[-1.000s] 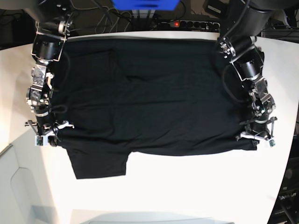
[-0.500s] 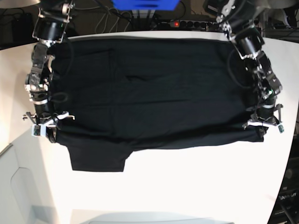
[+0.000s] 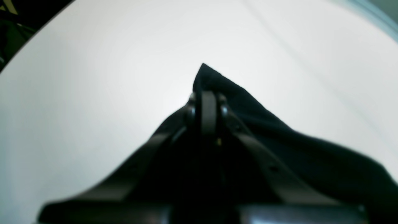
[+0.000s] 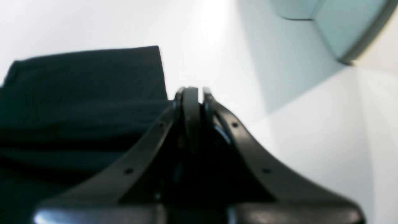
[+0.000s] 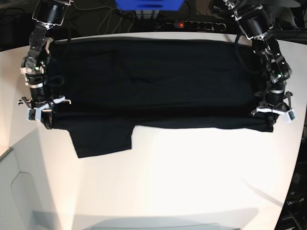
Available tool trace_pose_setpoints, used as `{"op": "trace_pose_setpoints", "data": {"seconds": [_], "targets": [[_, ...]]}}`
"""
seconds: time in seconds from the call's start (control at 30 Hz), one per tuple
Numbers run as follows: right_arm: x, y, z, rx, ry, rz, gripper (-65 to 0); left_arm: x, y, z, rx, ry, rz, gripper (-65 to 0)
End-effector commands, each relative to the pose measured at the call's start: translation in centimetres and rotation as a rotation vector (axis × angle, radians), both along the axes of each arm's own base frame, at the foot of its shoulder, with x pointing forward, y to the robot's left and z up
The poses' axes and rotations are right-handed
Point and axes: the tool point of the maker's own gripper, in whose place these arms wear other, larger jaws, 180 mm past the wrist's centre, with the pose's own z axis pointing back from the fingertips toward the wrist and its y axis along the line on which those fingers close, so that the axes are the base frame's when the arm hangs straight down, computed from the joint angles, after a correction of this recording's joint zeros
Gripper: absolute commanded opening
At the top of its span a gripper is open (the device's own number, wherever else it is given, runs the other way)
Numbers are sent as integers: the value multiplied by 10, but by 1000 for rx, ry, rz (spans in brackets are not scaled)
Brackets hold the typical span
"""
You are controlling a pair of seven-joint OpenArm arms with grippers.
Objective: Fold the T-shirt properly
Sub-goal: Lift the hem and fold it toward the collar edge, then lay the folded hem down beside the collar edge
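The black T-shirt [image 5: 153,81] lies spread across the far half of the white table [image 5: 192,182], plain side up. One sleeve [image 5: 103,136] sticks out toward me at the lower left. My left gripper [image 5: 272,117] is shut on the shirt's near right corner, and the left wrist view shows it [image 3: 208,105] pinching the black cloth [image 3: 279,137]. My right gripper [image 5: 42,114] is shut on the near left corner. The right wrist view shows its closed fingers [image 4: 191,99] beside the cloth [image 4: 87,81]. No print or label shows.
A power strip with a red light [image 5: 192,24], cables and a blue object [image 5: 148,4] sit behind the table's far edge. A pale raised panel [image 5: 19,191] is at the near left corner. Bare table lies in front of the shirt.
Both grippers have moved toward the table's far edge, dragging the shirt's near edge with them. The shirt now covers less depth and the sleeve has shifted back.
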Motion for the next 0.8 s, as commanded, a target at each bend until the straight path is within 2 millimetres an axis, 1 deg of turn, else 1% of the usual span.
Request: {"op": "trace_pose_setpoints", "data": {"seconds": [0.0,0.07,0.13,0.27,0.33,0.4,0.53,0.63,0.7,0.77], "targets": [[1,-3,13,2,-51,2,-650,5,9,20,34,-57,6,-648],[-3,-8,13,9,-51,-10,-650,1,9,17,32,-47,6,-648],[-12,-10,7,14,-32,-6,-650,-2,9,16,38,-43,4,-648],[-24,-7,-2,22,-4,16,-650,-9,5,27,73,-55,-13,-648],[-25,-6,4,12,-15,23,-650,-11,3,31,85,-61,-20,-648],[-32,-4,6,1,-15,29,-650,-14,2,34,95,-61,-26,-648],[-34,2,20,-12,-47,37,-650,-18,4,32,97,-53,-21,-648],[-37,-8,26,-23,-58,8,-650,-31,19,31,99,-45,27,-648],[-38,-11,26,-26,-59,1,-650,-35,24,30,98,-42,40,-648],[-42,-15,24,-29,-49,-9,-650,-37,24,27,98,-34,40,-648]]}}
